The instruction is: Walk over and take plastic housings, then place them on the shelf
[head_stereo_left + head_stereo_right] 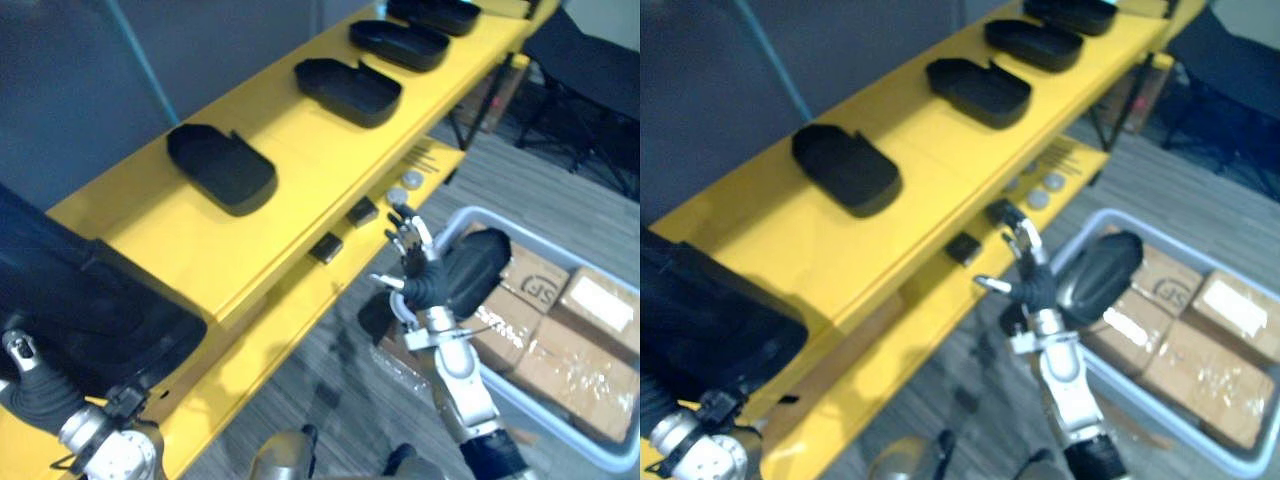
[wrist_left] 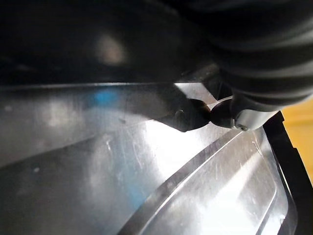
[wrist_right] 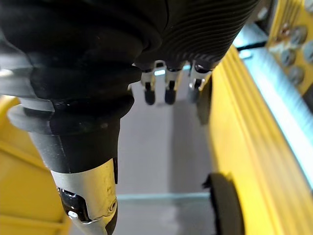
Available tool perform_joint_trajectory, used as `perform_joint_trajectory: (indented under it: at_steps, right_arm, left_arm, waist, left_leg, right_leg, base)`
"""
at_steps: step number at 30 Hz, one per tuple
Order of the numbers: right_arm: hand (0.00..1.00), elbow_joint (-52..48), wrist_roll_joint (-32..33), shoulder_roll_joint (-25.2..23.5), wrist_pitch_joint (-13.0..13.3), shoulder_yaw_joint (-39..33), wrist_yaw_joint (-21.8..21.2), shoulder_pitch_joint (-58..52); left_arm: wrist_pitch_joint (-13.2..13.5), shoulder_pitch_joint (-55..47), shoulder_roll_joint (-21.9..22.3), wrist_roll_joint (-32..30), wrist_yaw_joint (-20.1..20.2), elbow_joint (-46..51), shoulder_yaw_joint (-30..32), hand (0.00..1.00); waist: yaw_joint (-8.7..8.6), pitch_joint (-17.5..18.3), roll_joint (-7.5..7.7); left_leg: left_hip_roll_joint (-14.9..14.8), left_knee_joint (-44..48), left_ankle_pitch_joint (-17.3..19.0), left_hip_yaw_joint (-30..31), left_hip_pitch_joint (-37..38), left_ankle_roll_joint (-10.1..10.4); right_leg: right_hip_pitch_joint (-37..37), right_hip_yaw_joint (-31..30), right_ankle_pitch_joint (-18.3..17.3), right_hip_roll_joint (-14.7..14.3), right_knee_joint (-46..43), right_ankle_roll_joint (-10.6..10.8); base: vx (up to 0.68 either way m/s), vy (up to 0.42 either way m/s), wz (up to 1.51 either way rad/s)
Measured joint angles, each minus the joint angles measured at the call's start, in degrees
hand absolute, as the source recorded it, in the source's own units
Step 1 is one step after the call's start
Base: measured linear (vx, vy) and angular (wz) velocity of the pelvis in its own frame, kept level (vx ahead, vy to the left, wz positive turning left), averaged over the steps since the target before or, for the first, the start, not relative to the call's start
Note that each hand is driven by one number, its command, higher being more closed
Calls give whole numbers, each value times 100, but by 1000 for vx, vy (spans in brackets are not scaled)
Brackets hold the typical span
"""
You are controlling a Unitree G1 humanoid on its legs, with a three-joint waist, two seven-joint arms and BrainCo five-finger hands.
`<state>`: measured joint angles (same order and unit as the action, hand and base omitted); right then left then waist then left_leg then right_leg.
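Note:
My left hand holds a big black plastic housing (image 1: 90, 300) over the near end of the yellow shelf's top board (image 1: 300, 170), at the lower left. My left hand (image 1: 30, 385) is at its near edge; in the left wrist view a dark fingertip (image 2: 188, 115) presses on the housing's glossy inner face (image 2: 146, 186). Several more black housings (image 1: 222, 168) (image 1: 348, 90) (image 1: 398, 43) sit in a row along the shelf top. My right hand (image 1: 420, 272) hangs open and holds nothing beside the lower shelf board, its fingers (image 3: 168, 90) straight.
The lower yellow board (image 1: 300, 300) carries small black blocks (image 1: 326, 247) and round grey discs (image 1: 412, 180). A grey bin (image 1: 600, 452) with cardboard boxes (image 1: 575, 365) stands on the floor under my right arm. A black chair (image 1: 590, 80) is at the far right.

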<state>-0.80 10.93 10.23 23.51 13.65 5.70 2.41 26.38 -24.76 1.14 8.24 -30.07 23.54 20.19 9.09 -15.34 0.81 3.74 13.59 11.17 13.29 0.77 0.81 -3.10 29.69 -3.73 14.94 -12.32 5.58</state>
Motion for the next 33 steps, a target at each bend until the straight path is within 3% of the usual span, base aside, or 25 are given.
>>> perform_joint_trajectory:
  at_steps: [3, 9, 12, 15, 20, 22, 24, 26, 29, 33]
  right_arm:
    - [0, -2, -49, -21, 3, -282, -159, -244]
    - [0, -10, -28, -24, 35, -711, -552, -609]
    - [0, -32, -50, -25, 35, -826, -573, -850]
    - [0, -51, -112, -28, 55, -848, -561, -1034]
    - [0, -50, -202, -27, 318, -849, -589, -1049]
    - [0, -50, -240, -17, 331, -854, -585, -1084]
    - [0, -50, -393, -4, 403, -949, -578, -1252]
    - [0, -48, -475, 119, 508, -1052, -581, -1176]
    - [0, -4, -638, 404, 772, -1169, -574, -640]
    - [0, -7, -732, 444, 939, -1296, -552, -223]
  left_arm:
    - [13, 15, 1, 2, 240, 0, -2, 100]
    - [12, 37, 17, 84, 352, -28, -4, 100]
    - [10, 112, 131, 116, 490, -217, -23, 100]
    - [12, 13, 188, 318, 552, -341, -64, 100]
    - [271, 76, 142, 295, 566, -337, -133, 100]
    - [323, 264, 66, 256, 614, -338, -320, 100]
    - [347, 636, -262, 188, 847, -340, -722, 100]
    - [466, 937, -340, 89, 1040, -323, -788, 100]
    - [603, 1139, -406, 12, 999, -276, -779, 100]
    - [599, 1371, -595, 9, 853, -279, -780, 100]
  waist:
    - [-38, 57, 97]
    - [-75, 56, 120]
    - [-199, 53, 118]
    - [-170, 54, 143]
    - [-186, 51, 139]
    - [-231, 49, 155]
    - [-514, 36, 228]
    - [-502, -11, 175]
    - [-492, -300, -44]
    - [-521, -518, -45]
  left_leg:
    - [-15, 14, 3, -110, 7, 3]
    - [-100, 263, 84, -277, -133, 115]
    - [-242, 656, 86, -891, -476, 127]
    - [-338, 513, 70, -1077, -459, 98]
    - [-303, 454, 20, -1248, -470, 33]
    - [-210, 440, -9, -1215, -493, 4]
    - [38, 436, -131, -885, -575, -25]
    - [55, 549, -142, -932, -724, -22]
    - [-106, 797, -141, -1110, -929, -17]
    - [-223, 827, -134, -1291, -993, -12]
  right_leg:
    - [1, -64, 0, -15, 53, 0]
    - [-45, -119, -34, -170, 117, -53]
    - [-242, 284, -124, -192, 180, -5]
    - [-236, 320, -222, -193, 31, -5]
    - [-37, 138, -289, -103, -231, -2]
    - [103, -182, -396, -78, -478, 42]
    - [176, -1184, -709, -32, -785, 48]
    - [275, -1255, -758, -21, -791, 81]
    - [423, -1359, -558, -136, -665, 127]
    - [527, -1561, -449, -282, -552, 70]
  base:
    - [10, -2, -13]
    - [-51, -27, -3]
    - [-105, -26, 70]
    - [-82, -5, 26]
    - [-78, 18, -10]
    - [-47, 19, 22]
    - [-23, 29, 100]
    - [-36, 18, 40]
    - [-76, 28, -18]
    - [-96, 29, -29]
